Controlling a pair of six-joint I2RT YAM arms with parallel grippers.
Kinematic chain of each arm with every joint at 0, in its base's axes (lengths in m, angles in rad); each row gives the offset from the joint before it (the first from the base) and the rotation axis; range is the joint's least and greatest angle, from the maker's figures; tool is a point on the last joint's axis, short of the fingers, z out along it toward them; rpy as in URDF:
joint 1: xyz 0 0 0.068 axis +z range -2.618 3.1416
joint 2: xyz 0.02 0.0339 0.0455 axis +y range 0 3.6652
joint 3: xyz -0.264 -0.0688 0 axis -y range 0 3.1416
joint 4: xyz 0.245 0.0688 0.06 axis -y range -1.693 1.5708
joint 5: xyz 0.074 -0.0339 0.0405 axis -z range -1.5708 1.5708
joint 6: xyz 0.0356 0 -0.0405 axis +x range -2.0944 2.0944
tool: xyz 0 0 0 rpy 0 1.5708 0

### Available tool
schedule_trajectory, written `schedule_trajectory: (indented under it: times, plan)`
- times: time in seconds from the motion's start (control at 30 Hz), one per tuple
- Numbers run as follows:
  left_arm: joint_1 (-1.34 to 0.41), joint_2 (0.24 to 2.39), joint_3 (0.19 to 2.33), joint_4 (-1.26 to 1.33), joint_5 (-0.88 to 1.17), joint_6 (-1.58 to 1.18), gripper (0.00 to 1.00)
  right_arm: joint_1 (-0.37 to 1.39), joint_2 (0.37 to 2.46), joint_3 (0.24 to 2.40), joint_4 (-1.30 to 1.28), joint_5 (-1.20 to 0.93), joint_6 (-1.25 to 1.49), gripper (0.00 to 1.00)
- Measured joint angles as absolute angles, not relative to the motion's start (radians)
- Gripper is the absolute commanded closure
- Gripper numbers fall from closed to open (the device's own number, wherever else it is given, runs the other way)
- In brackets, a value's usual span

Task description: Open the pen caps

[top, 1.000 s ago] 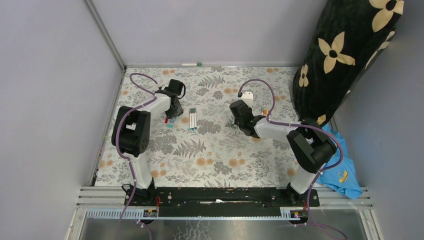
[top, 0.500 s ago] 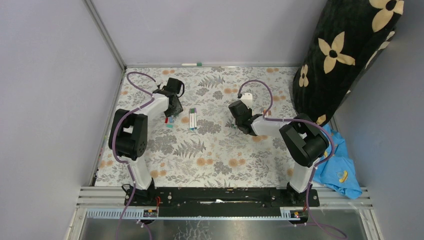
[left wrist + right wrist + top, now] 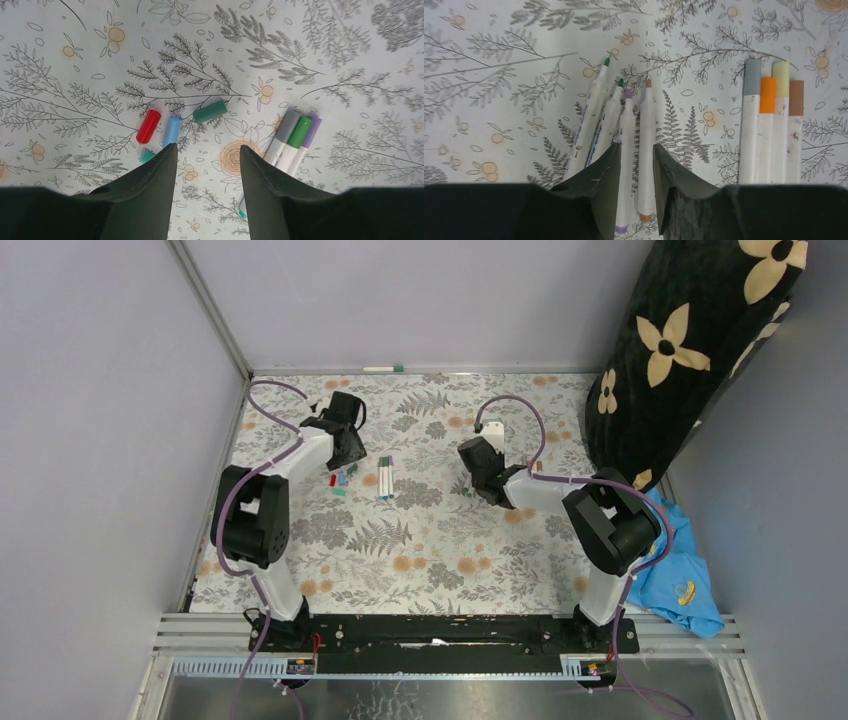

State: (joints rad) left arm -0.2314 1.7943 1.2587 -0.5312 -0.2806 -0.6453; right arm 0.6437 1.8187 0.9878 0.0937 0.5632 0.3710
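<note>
Loose pen caps lie on the floral table cover in the left wrist view: a red cap, a blue cap, a dark green cap and a small teal piece. Beside them lie three capped pens with a grey cap, a green cap and a purple cap. My left gripper hovers above, open and empty. My right gripper is open with a narrow gap, over several uncapped pens. To their right lie capped pens with grey, orange, pale yellow and brown caps.
In the top view the left gripper and right gripper are at the far half of the table. A black flowered cushion stands at the back right. A blue cloth lies at the right. A marker lies along the back wall.
The left arm has shifted slightly away, toward the back left. The right arm's elbow has swung, with its gripper staying over the pens. No pen or cap has moved.
</note>
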Motion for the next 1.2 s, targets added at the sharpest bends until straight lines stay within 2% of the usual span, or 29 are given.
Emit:
schedule_trajectory:
  times: [0.17,0.47,0.83,1.2]
  plan:
    - [-0.231,1.737,1.259,-0.531,-0.278,-0.646,0.42,0.646,1.769,1.019,0.078,0.552,0.336,0.6]
    - [-0.231,1.621,1.19,-0.509,-0.245,-0.669,0.4,0.719,1.776,1.24,-0.037,0.507,0.29,0.57]
    - [-0.231,1.44,1.09,-0.461,-0.219,-0.706,0.35,0.871,2.063,1.561,-0.177,0.402,0.291,0.56]
    - [-0.231,1.374,1.036,-0.441,-0.209,-0.722,0.35,0.904,2.241,1.741,-0.281,0.337,0.32,0.56]
